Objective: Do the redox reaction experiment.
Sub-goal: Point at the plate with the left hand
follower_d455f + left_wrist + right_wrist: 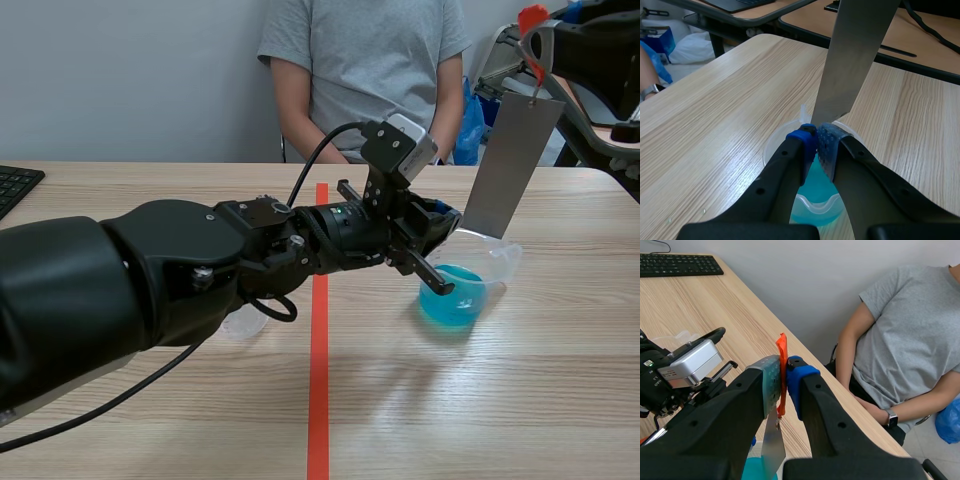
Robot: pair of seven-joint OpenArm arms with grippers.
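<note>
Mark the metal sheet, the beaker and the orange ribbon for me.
metal sheet (510, 165), scene view, middle of its face
beaker (460, 306), scene view, its blue-filled lower wall
orange ribbon (782, 347), right wrist view, its upper end

Pale wood-grain worktop (520, 400) carries a clear beaker of blue liquid (455, 306) to the right of an orange-red tape line (319, 400). A second clear container (243, 323) sits partly hidden left of the line. A black keyboard (14, 188) lies at the far left edge.

Bright, even light from above. Soft shadows fall on the table (520, 400) beneath the left arm (120, 290). A pale sheen crosses the wood in the left wrist view.
</note>
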